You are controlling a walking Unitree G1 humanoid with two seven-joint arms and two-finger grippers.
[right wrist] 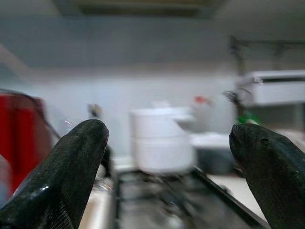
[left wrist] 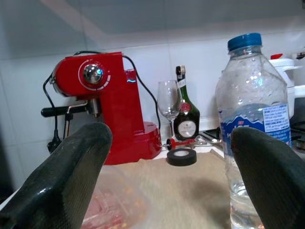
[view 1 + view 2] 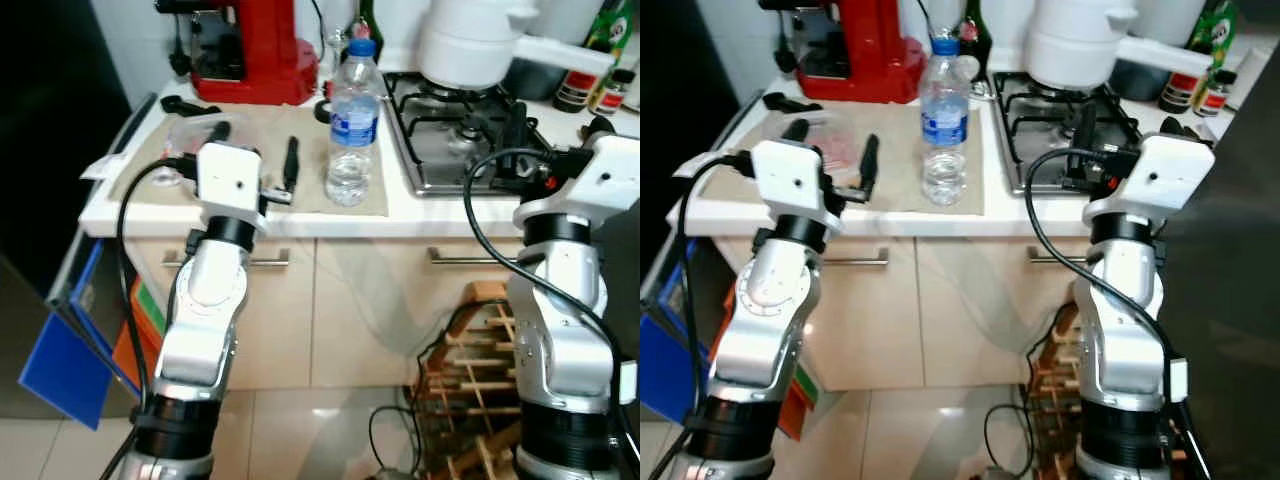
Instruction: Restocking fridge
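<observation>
Left gripper (image 3: 255,155): raised to counter height and held over the beige mat (image 3: 300,195); its fingers (image 2: 71,176) are spread wide with nothing between them, apparently readied for a reach.
Water bottle (image 3: 352,125): a possible item to be restocked; it is stood upright on the mat, just beside the left gripper's right-hand finger and slightly ahead of it, not touched. In the left wrist view it is seen partly behind that finger, so the opening is judged to lie a little to the bottle's left.
Plastic tub (image 3: 190,135): a clear rigid tub with something pinkish inside is stood on the mat, near the left gripper's outer finger.
Right gripper (image 3: 1085,140): held over the edge of the gas hob (image 3: 450,130), well apart from the bottle; its fingers (image 1: 66,176) are also parted and empty, presumably kept ready.
Ahead of the left gripper: a red coffee machine (image 2: 109,105), a wine glass (image 2: 167,102), a dark bottle (image 2: 185,119) and a roll of black tape (image 2: 181,156) are ranged toward the wall.
Ahead of the right gripper: a white pot (image 3: 470,40) is set on the hob.
Step in hand: both arms are being moved with the grippers empty; what will be grasped first is not yet clear.
</observation>
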